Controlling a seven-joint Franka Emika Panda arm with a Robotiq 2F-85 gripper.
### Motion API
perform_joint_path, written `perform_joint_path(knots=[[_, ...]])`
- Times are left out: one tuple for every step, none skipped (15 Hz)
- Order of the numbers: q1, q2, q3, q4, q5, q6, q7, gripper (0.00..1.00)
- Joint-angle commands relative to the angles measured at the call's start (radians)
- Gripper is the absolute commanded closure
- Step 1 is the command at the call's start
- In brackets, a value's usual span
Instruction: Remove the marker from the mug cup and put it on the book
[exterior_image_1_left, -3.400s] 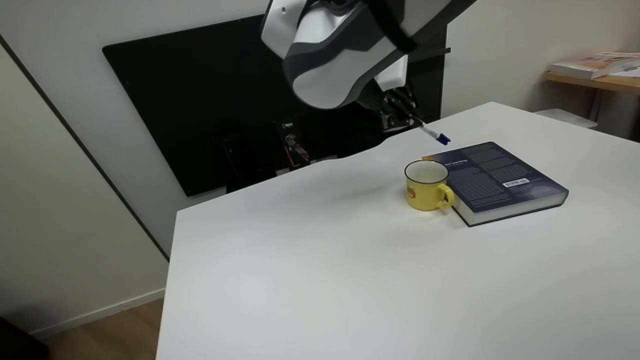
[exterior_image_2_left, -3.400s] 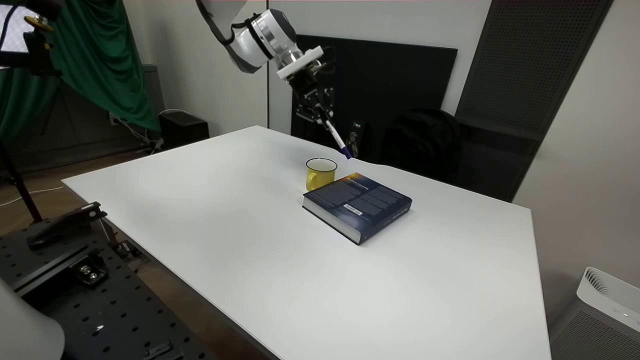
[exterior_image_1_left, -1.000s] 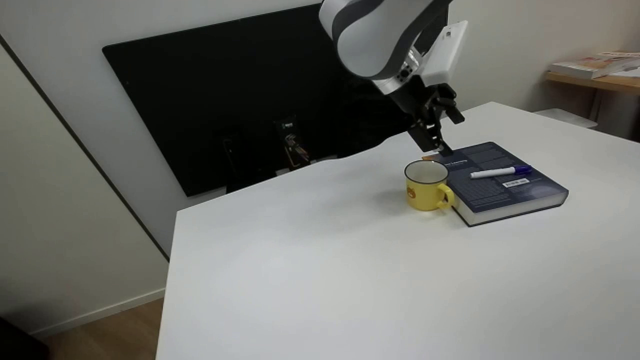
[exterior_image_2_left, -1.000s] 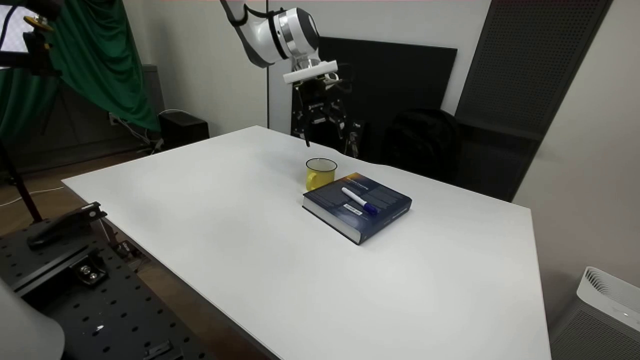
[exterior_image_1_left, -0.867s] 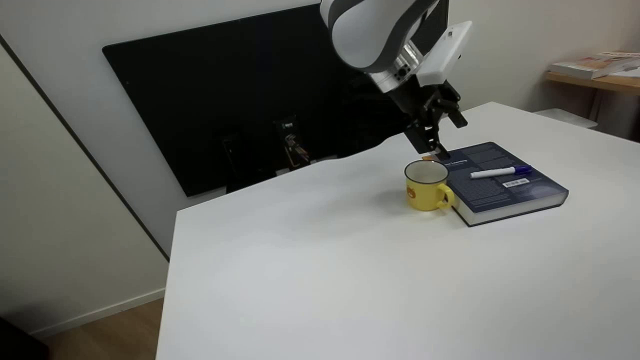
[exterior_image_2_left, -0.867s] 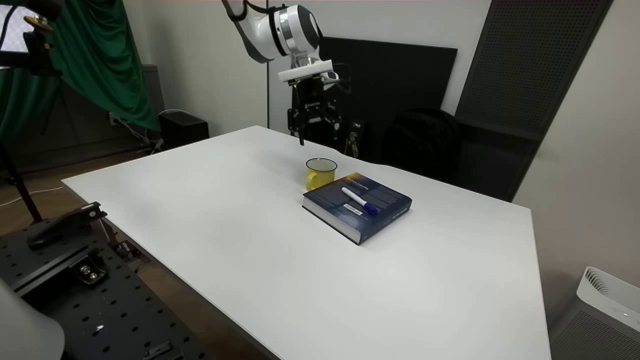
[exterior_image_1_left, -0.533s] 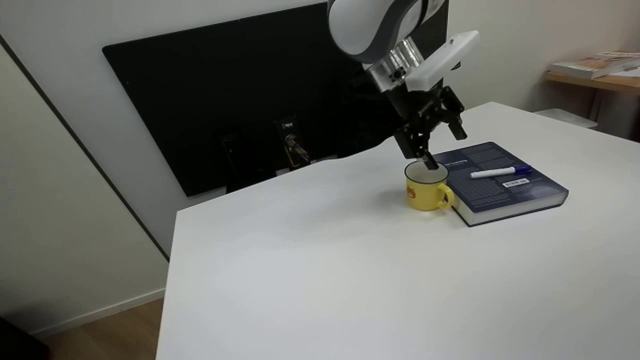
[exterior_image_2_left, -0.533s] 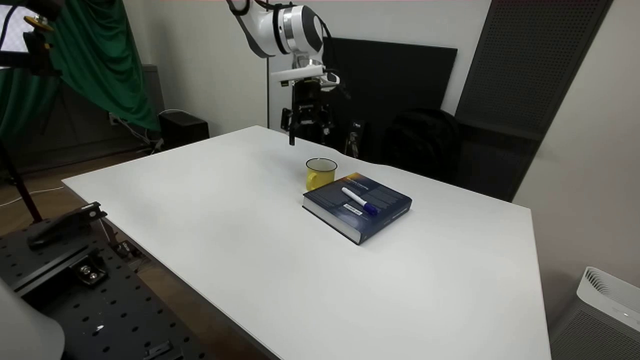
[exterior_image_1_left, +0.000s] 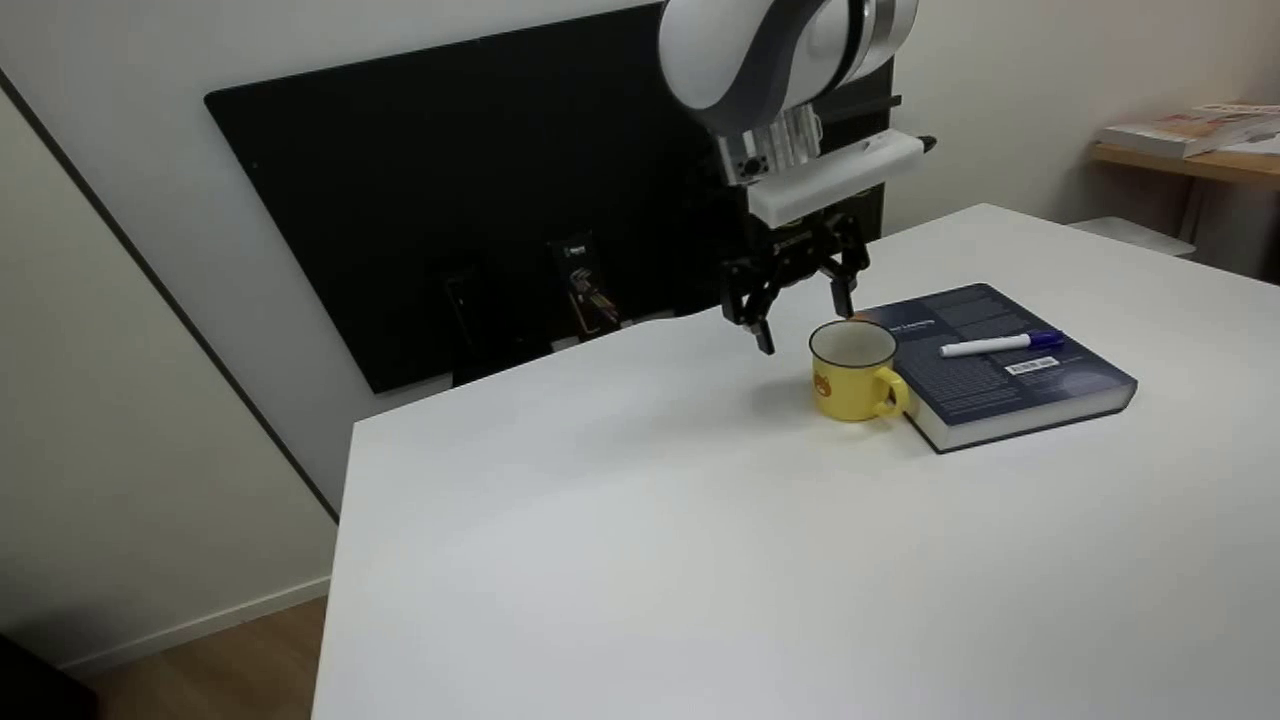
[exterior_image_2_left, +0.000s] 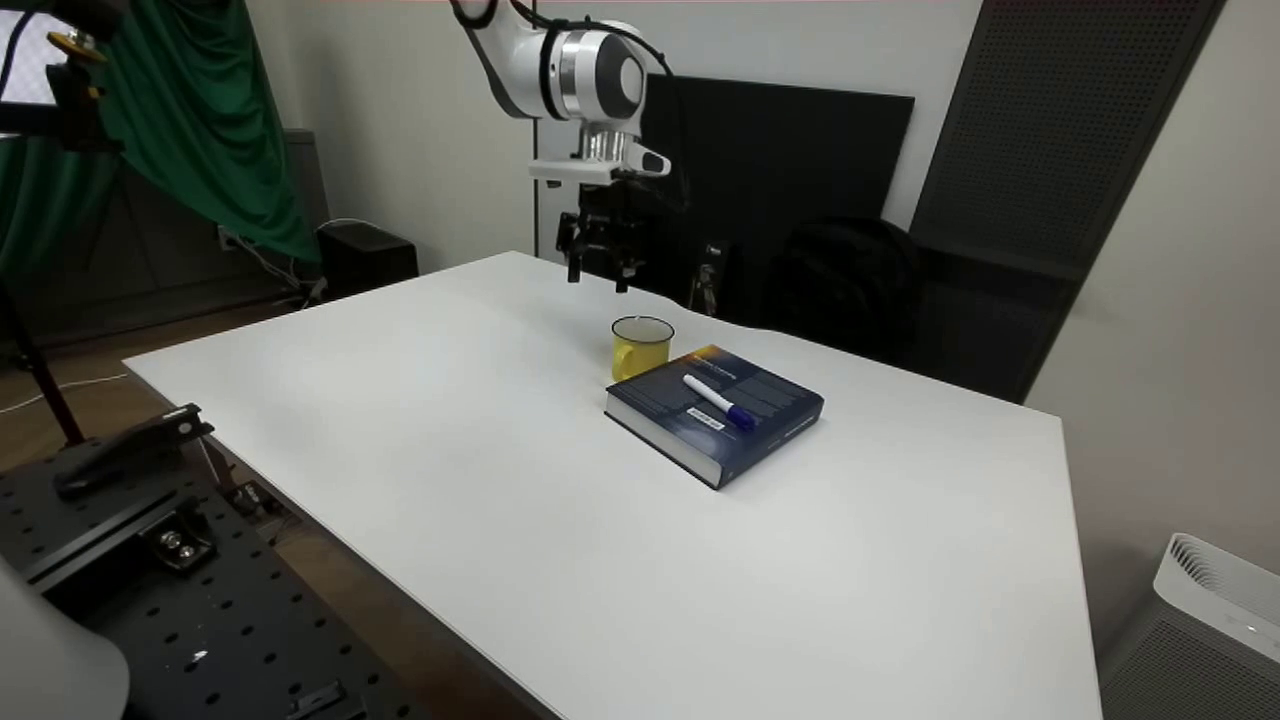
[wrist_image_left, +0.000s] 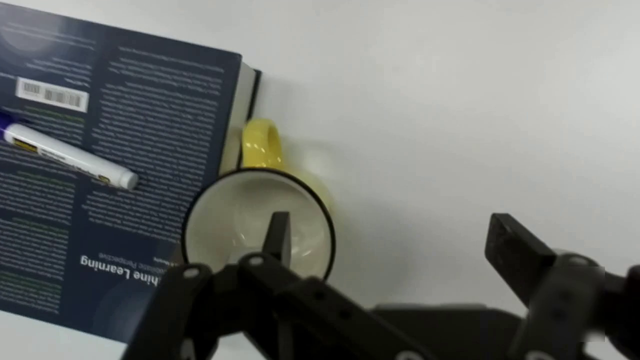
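The white marker (exterior_image_1_left: 990, 346) with its blue cap lies flat on the dark blue book (exterior_image_1_left: 1065, 392). In the wrist view the marker (wrist_image_left: 75, 157) rests across the book's printed cover (wrist_image_left: 160, 125). Standing upright beside the book is the yellow mug cup (exterior_image_1_left: 848, 395), its handle close to the book's edge. The white inside of the mug (wrist_image_left: 260, 200) and its yellow handle show from above. My gripper (exterior_image_1_left: 807, 330) hangs above the table near the mug, jaws wide apart and holding nothing. Seen from the wrist, one finger (wrist_image_left: 278, 237) overlaps the mug's opening; the gripper (wrist_image_left: 390, 220) spans table surface.
Everything stands on a white table (exterior_image_2_left: 480, 480), with a black panel (exterior_image_1_left: 480, 190) behind it. In an exterior view a black perforated board (exterior_image_2_left: 250, 640) lies by the near edge and a white appliance (exterior_image_2_left: 1215, 600) stands at the right.
Earlier the marker was in my gripper; now it lies on the book, let go. Since then the arm has swung away from the book and turned to point more downward. Mug and book have not moved.
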Motion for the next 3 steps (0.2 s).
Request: perform_joint_path(knots=[[0.009,-0.005,-0.004,-0.021,0.004,0.072,0.019,0.0],[0.015,-0.014,-0.007,-0.047,0.004,0.129,0.033,0.0],[0.02,-0.019,-0.008,-0.064,0.004,0.153,0.041,0.0]])
